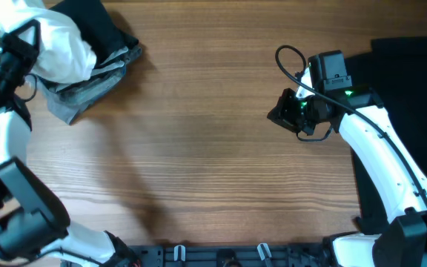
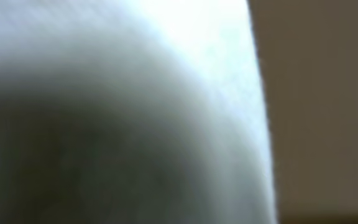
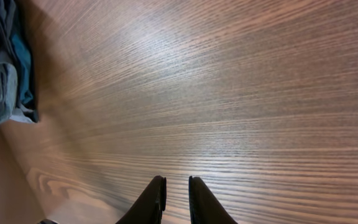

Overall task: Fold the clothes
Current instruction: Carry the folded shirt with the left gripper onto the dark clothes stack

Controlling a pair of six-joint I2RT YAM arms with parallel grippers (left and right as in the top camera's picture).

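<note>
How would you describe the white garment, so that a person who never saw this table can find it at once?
Look at the far left corner of the wooden table, where a pile of clothes lies. The white garment is the puffy, crumpled piece on top of that pile, beside the left arm. It alone is bright white: the grey garment under it and the black garment behind it are dark.

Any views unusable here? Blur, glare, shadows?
Left wrist: fully out of focus, lens filled by white garment, nothing else resolvable. Right wrist: sharp, with soft sheen on the table; right gripper fingers show as dark silhouettes, clothes pile clear at the edge. Overhead: even light, faint shadows on the wood, black cloth lacks detail.
</note>
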